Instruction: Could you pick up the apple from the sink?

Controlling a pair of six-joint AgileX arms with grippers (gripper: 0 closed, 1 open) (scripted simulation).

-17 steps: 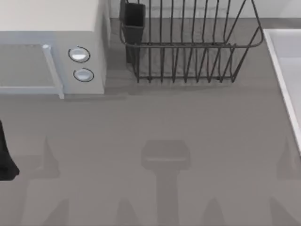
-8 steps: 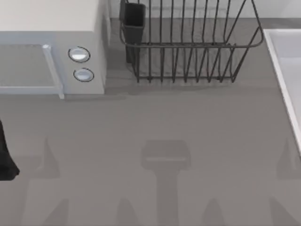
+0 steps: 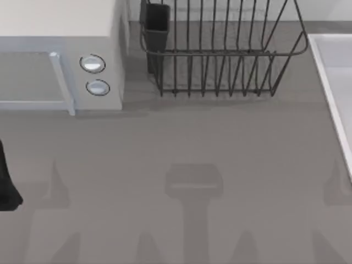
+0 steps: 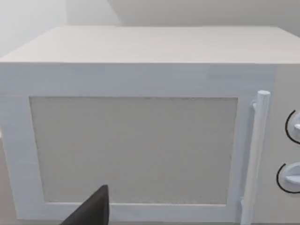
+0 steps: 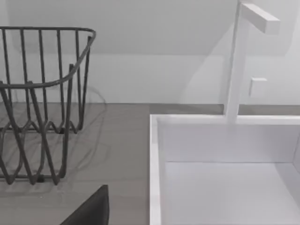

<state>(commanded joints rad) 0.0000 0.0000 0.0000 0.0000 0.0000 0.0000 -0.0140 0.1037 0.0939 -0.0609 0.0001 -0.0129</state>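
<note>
The apple is out of view. The sink [image 3: 331, 82] is a pale basin at the table's right edge, and its raised rim [image 5: 154, 159] and bare floor also appear in the right wrist view. A black part of my right gripper [image 5: 91, 210] shows low in that view, short of the sink's near corner. My left arm [image 3: 6, 184] is a dark shape at the table's left edge. A black part of my left gripper [image 4: 91, 211] hangs in front of the microwave door.
A white microwave [image 3: 60, 71] with two round knobs stands at the back left, its door [image 4: 136, 150] facing my left wrist. A dark wire dish rack [image 3: 220, 55] holding a black cup [image 3: 157, 22] stands at the back middle. A white faucet [image 5: 234, 61] rises behind the sink.
</note>
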